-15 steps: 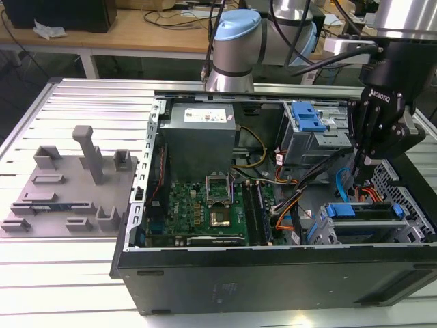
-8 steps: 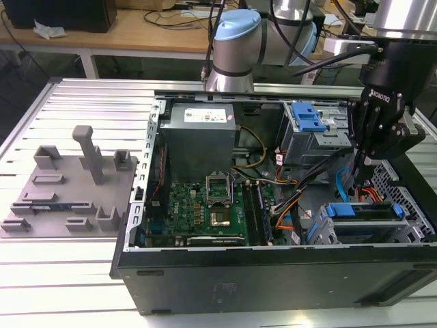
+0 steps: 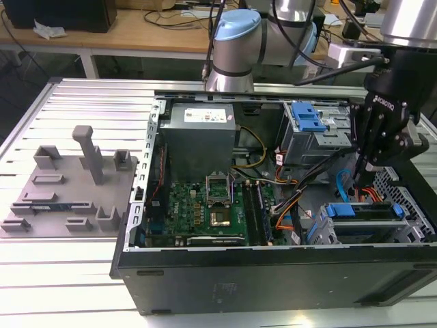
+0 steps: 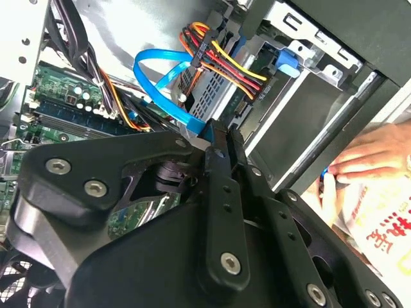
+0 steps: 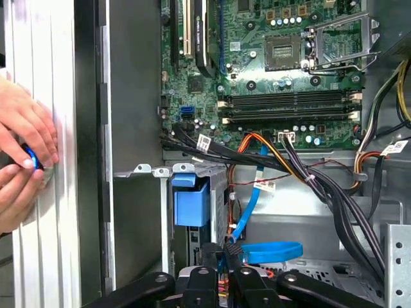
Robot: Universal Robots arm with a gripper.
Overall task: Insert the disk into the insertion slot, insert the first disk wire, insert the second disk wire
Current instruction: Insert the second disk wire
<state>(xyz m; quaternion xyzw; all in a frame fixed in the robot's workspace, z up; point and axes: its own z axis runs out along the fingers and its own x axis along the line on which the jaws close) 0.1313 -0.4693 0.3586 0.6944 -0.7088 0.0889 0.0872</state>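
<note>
Jaws closed together, apparently pinching the plug end of the second disk wire [image 5: 273, 251]. In the exterior view the gripper [image 3: 360, 181] hangs at 3 o'clock of the case. The disk [image 3: 362, 210] is at 4 o'clock, already in the insertion slot [image 3: 404, 199]. First disk wire [image 4: 221, 61] reaches the disk's rear; can't tell if it's seated. Looks like the cable step: the plug needs to go square to its socket.

Even bright overhead light; glare on table slats [image 3: 82, 273] far from my gripper [image 3: 360, 179], linkage blurred close-up.
</note>
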